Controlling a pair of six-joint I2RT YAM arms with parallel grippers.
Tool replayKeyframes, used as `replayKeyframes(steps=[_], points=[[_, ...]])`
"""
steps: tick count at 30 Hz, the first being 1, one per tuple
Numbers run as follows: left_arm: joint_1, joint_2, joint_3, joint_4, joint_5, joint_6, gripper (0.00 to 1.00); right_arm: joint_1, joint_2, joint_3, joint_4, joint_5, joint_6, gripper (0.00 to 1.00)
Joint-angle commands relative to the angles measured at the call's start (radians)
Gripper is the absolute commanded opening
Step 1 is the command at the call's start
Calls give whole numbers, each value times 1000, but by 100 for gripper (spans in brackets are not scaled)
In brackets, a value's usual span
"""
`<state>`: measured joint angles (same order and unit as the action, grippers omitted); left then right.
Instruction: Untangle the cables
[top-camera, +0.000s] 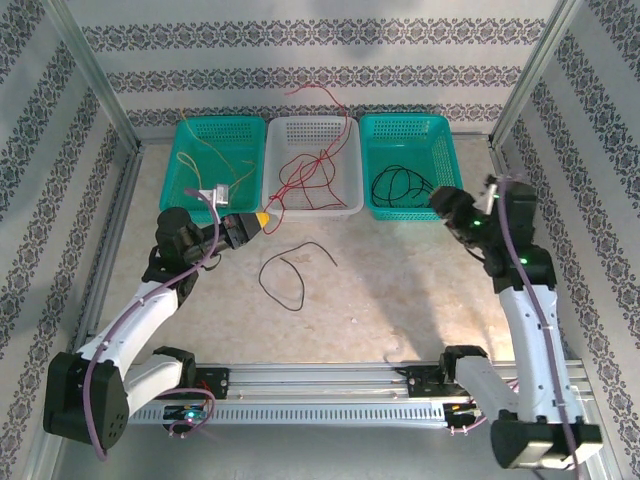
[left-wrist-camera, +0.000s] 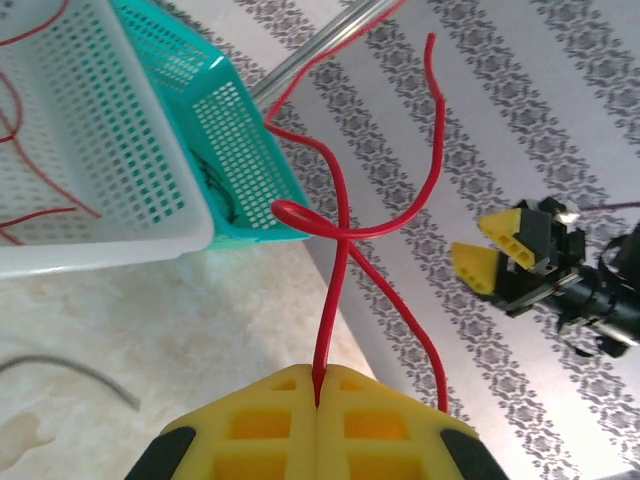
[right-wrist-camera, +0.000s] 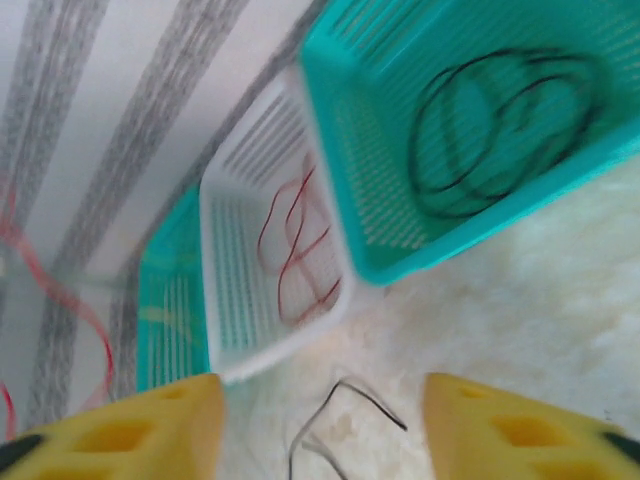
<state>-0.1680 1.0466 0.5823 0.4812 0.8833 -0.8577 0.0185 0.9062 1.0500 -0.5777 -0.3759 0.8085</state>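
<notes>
My left gripper (top-camera: 263, 217) is shut on a red cable (top-camera: 322, 128) that rises from the yellow fingertips over the white basket (top-camera: 348, 205). In the left wrist view the red cable (left-wrist-camera: 340, 232) leaves the closed gripper (left-wrist-camera: 319, 392) and crosses itself in a loop. More red cables (top-camera: 300, 182) lie in the white basket. Yellow cables (top-camera: 215, 155) lie in the left teal basket (top-camera: 190, 130), black cables (top-camera: 400, 185) in the right teal basket (top-camera: 445, 128). One black cable (top-camera: 288, 265) lies loose on the table. My right gripper (top-camera: 440, 203) hangs open and empty beside the right basket.
The three baskets stand in a row against the patterned back wall. Metal frame posts (top-camera: 95, 70) rise at both back corners. The open right gripper (left-wrist-camera: 490, 250) shows in the left wrist view, off to the right of the held cable.
</notes>
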Motion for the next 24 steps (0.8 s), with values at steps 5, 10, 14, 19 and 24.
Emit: replayKeyframes(steps=[5,10,14,19,24], points=[[-9,15,66,221,71,-139,0,265,55,73,160,-7,-53,67],[-23,19,93,237,54,-170,0,416,120,145,211,2,-96,73],[-28,34,110,271,25,-193,0,475,154,167,235,15,-97,73],[-28,85,133,379,14,-273,0,495,147,162,250,22,-97,73],[-29,93,177,328,-75,-224,0,495,134,131,242,37,-98,74]])
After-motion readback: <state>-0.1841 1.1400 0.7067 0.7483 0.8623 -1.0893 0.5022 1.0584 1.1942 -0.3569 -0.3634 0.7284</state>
